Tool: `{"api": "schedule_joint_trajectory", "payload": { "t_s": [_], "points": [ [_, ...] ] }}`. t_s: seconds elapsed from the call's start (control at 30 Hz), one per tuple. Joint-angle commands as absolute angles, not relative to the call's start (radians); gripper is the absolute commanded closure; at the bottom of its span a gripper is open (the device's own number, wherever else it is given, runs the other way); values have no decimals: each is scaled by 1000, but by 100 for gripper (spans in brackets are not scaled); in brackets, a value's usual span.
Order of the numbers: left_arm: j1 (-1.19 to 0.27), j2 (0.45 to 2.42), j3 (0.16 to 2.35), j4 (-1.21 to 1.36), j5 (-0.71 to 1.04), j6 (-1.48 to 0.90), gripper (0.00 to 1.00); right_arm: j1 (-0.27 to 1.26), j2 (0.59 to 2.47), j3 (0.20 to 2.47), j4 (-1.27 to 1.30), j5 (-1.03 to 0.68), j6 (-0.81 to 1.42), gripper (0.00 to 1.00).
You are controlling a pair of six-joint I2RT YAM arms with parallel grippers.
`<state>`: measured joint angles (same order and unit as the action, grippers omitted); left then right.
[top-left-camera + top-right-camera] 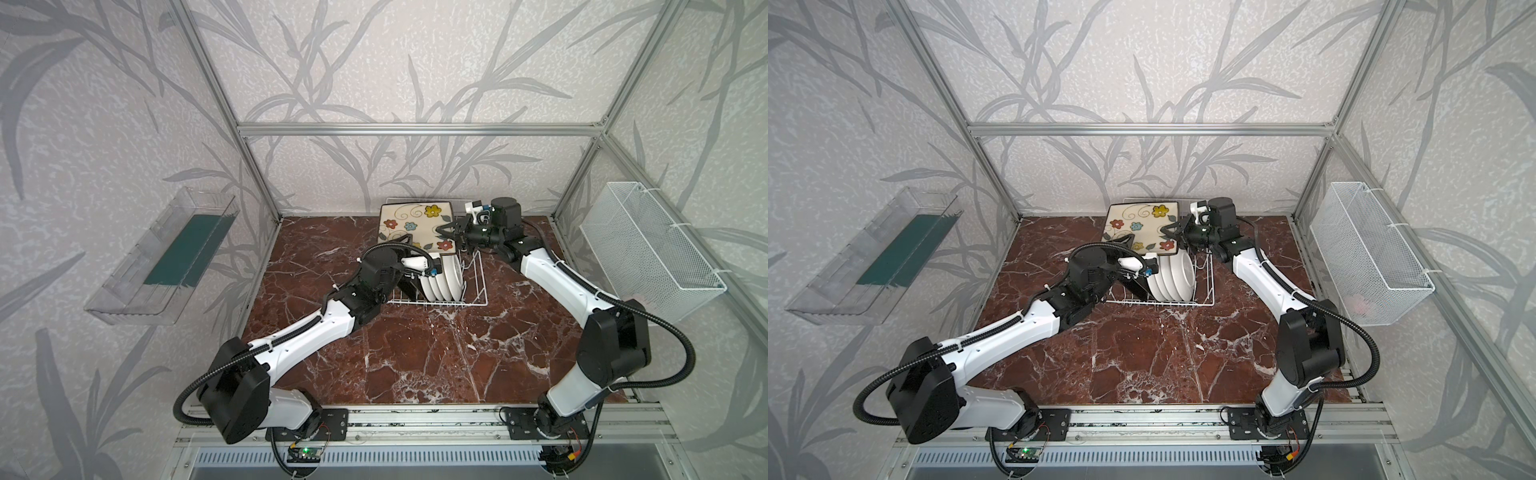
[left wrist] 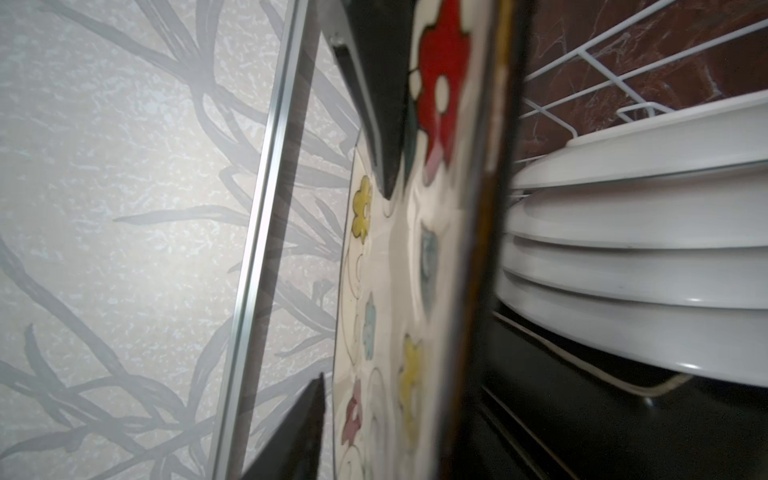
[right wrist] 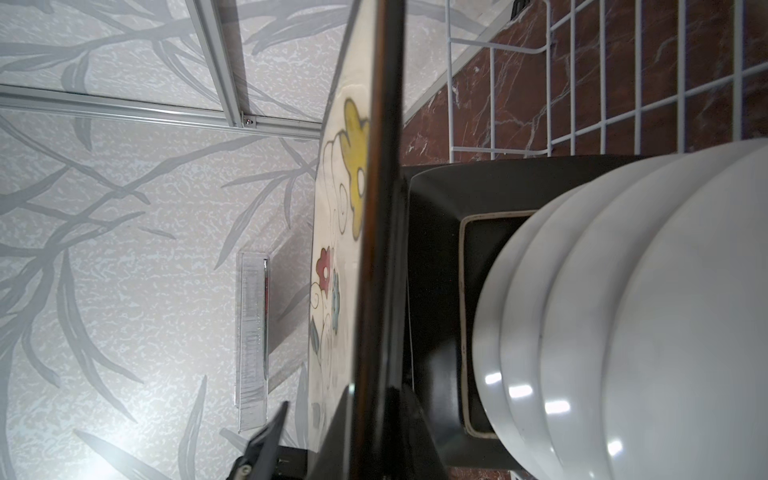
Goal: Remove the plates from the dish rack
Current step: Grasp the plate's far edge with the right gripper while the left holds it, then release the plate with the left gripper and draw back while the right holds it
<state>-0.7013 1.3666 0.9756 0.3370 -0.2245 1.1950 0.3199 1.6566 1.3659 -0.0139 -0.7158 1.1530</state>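
White round plates (image 1: 442, 278) stand near the square plate (image 1: 415, 224) the right claw (image 1: 450, 235) grips; left claw (image 2: 354, 283) open.

Pale wallpaper (image 1: 374, 62) printed with grey leafy branches covers the walls behind a silver metal frame (image 1: 415, 129). The tabletop (image 1: 415, 353) is reddish-brown marble. A clear tray (image 1: 166, 257) hangs well beyond the left tool (image 1: 402, 240). A white mesh basket (image 1: 648, 249) hangs past the right tool (image 1: 452, 233).

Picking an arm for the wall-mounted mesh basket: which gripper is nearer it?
Right. The right gripper clamps the lifted flowered plate by its edge on the side of the mesh basket; the left gripper sits at the plate's opposite corner, farther away.
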Motion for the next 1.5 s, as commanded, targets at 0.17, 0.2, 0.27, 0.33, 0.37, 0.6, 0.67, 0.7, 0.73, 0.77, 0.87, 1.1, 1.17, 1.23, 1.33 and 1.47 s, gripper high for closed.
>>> {"api": "schedule_joint_trajectory", "payload": {
  "t_s": [0.17, 0.2, 0.27, 0.33, 0.37, 0.6, 0.67, 0.7, 0.73, 0.77, 0.87, 1.1, 1.17, 1.23, 1.33, 1.47],
  "points": [
    [-700, 1266, 1094, 376, -241, 1016, 12, 279, 1606, 1354, 364, -740, 1258, 100],
    [-700, 1262, 1101, 363, -242, 1011, 10, 273, 1603, 1356, 370, -738, 1256, 100],
    [-700, 1253, 1114, 321, -247, 995, 6, 261, 1594, 1356, 379, -732, 1255, 100],
    [-699, 1244, 1126, 271, -251, 960, 3, 248, 1588, 1350, 402, -727, 1259, 100],
    [-700, 1233, 1137, 238, -247, 923, 2, 241, 1585, 1346, 413, -727, 1265, 100],
    [-668, 1138, 1207, -11, -181, 652, 1, 181, 1583, 1322, 471, -767, 1282, 100],
    [-622, 1123, 1242, -101, -122, 536, 1, 167, 1585, 1312, 488, -783, 1272, 100],
    [-584, 1121, 1269, -153, -68, 452, 1, 160, 1585, 1309, 494, -790, 1265, 100],
    [-547, 1122, 1292, -206, -6, 382, 1, 155, 1583, 1305, 496, -796, 1255, 100],
    [-486, 1127, 1328, -258, 73, 282, 1, 150, 1582, 1301, 496, -803, 1240, 100],
    [-346, 1151, 1374, -309, 283, 64, 1, 141, 1578, 1302, 484, -838, 1180, 100],
    [-188, 1310, 1436, -284, 654, -226, 1, 140, 1560, 1306, 464, -877, 1060, 100],
    [-165, 1373, 1450, -239, 742, -330, 1, 141, 1555, 1299, 499, -885, 1044, 100],
    [-159, 1422, 1468, -213, 795, -391, 1, 142, 1548, 1293, 519, -884, 1032, 100],
    [-159, 1479, 1484, -166, 857, -435, 1, 142, 1546, 1294, 552, -901, 1023, 100],
    [-160, 1553, 1528, -153, 894, -483, 1, 151, 1561, 1298, 606, -918, 1034, 100]
  ]
}}
